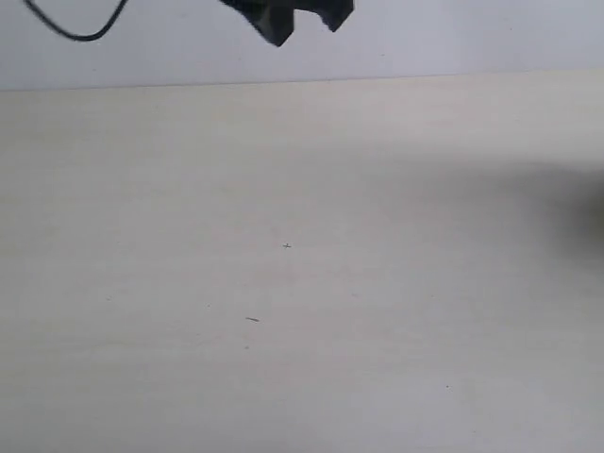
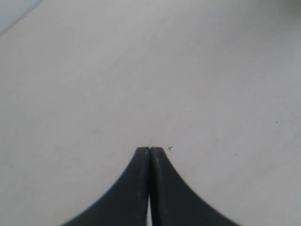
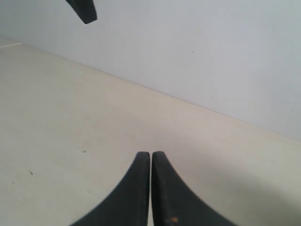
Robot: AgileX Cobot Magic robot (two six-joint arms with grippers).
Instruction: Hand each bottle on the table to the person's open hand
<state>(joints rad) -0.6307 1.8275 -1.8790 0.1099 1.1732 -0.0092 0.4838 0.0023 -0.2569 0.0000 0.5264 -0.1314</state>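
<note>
None of the bottles shows in any view, and no person's hand is in sight. The pale beige table (image 1: 311, 179) fills the exterior view, bare except for a tiny cross mark (image 1: 287, 246). In the left wrist view my left gripper (image 2: 150, 149) is shut with nothing between its black fingers, hovering over the table (image 2: 141, 70) next to the same cross mark (image 2: 170, 148). In the right wrist view my right gripper (image 3: 151, 153) is likewise shut and empty above the table (image 3: 70, 117). Only my left gripper can be made out in the exterior view.
A black angular part (image 1: 293, 19) hangs at the top of the exterior view, with a black cable (image 1: 75, 33) to its left. A pale wall (image 3: 188, 47) rises behind the table's far edge. A soft dark shadow (image 1: 590, 212) lies at the right.
</note>
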